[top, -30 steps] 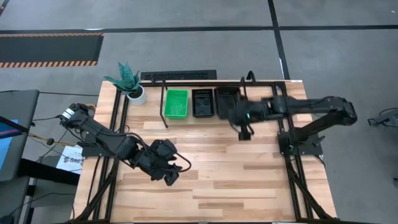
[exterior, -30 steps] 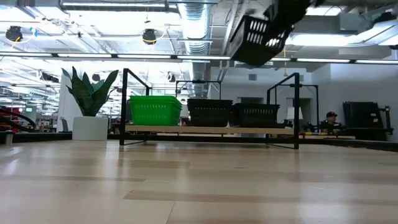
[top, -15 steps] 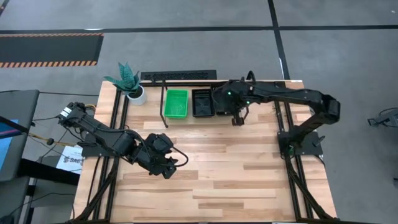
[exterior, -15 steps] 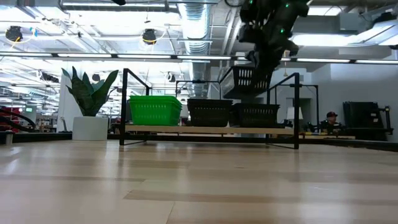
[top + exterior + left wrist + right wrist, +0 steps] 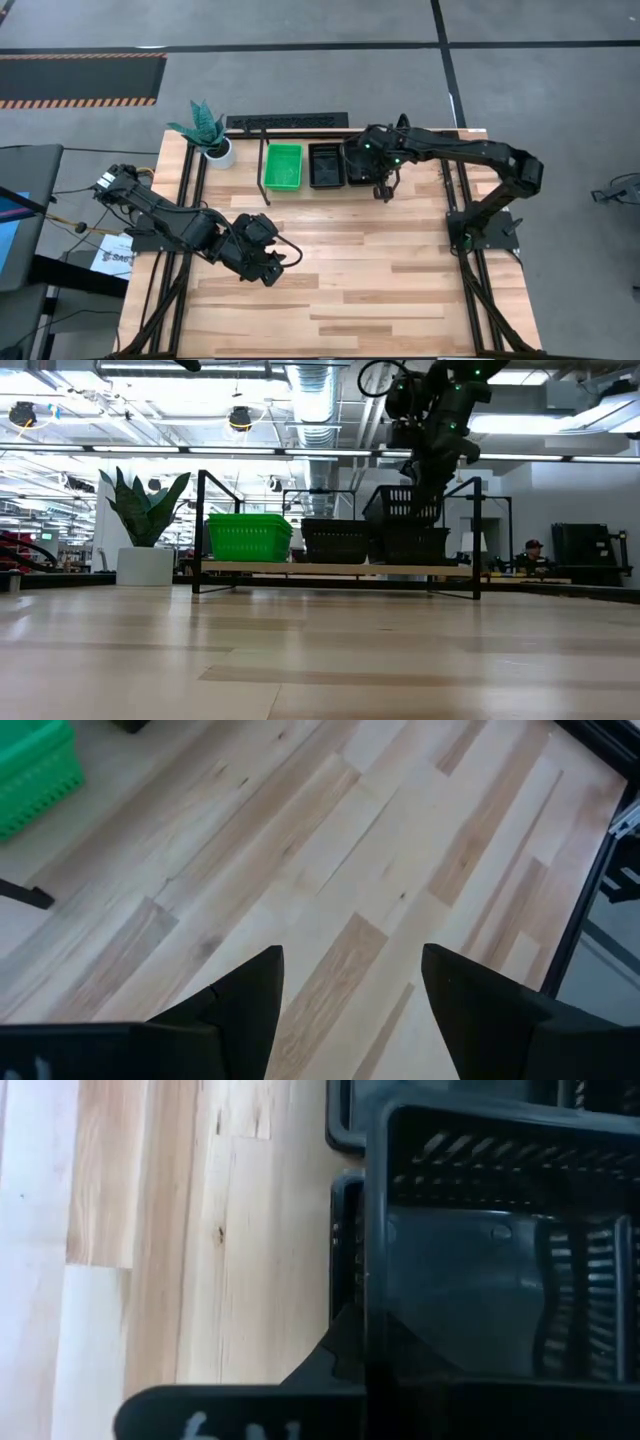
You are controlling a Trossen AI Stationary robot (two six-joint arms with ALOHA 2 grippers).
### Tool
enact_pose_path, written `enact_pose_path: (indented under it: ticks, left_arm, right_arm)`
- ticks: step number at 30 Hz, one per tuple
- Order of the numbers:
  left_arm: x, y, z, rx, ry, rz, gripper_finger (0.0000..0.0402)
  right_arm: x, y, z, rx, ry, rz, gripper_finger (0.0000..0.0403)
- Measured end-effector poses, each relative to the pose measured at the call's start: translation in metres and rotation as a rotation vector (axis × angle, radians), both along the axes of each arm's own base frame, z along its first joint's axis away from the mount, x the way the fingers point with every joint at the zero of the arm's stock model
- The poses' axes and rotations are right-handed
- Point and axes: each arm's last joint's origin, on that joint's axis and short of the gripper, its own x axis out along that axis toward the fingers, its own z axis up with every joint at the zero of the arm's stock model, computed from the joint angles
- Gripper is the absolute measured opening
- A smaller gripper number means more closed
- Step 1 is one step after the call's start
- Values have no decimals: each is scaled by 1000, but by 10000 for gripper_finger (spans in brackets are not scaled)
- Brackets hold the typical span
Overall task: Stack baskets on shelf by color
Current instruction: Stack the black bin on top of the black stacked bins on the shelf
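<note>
The shelf (image 5: 330,568) stands at the table's far edge. On its board sit a green basket (image 5: 283,165), a black basket (image 5: 326,166) and another black basket (image 5: 412,546) at the right. My right gripper (image 5: 425,482) is shut on a further black basket (image 5: 403,506), just over the rightmost one. Whether the two baskets touch, I cannot tell. My left gripper (image 5: 272,264) hangs open above bare table at the near left, nothing between its fingers (image 5: 350,990). My right gripper holds the black basket by one side wall (image 5: 376,1295), at its rim. One finger (image 5: 338,1342) lies on the wall's outer face; the other is hidden behind the wall. The fingers come from above, slanting down. The basket hangs slightly tilted over the shelf's rightmost black basket.
A potted plant (image 5: 206,133) stands at the table's far left corner beside the shelf. A long black tray (image 5: 287,121) lies behind the shelf. The shelf's upright black tubes (image 5: 478,535) flank the baskets. Bare wood spans the table's middle and near side.
My right gripper has swung toward the table's left and far edge and gone down, carrying the black basket from high above the shelf's right end to just over the rightmost black basket. The basket has turned from steeply tipped to nearly level.
</note>
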Motion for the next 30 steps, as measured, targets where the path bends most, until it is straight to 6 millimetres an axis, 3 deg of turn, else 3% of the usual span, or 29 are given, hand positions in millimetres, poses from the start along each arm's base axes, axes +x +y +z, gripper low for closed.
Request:
enact_pose_path:
  ticks: [6,23,26,30]
  left_arm:
    - [0,0,0,-3,-3,8,226]
    - [0,0,0,-11,-5,17,226]
    - [-1,1,2,-22,-13,20,226]
    - [-9,5,17,-41,-84,5,226]
  right_arm:
    - [-2,-2,-3,1,8,-6,15]
    - [1,-5,-1,-14,-27,-27,131]
    - [-1,-4,15,11,-62,-75,151]
    - [-5,3,54,20,-162,-98,169]
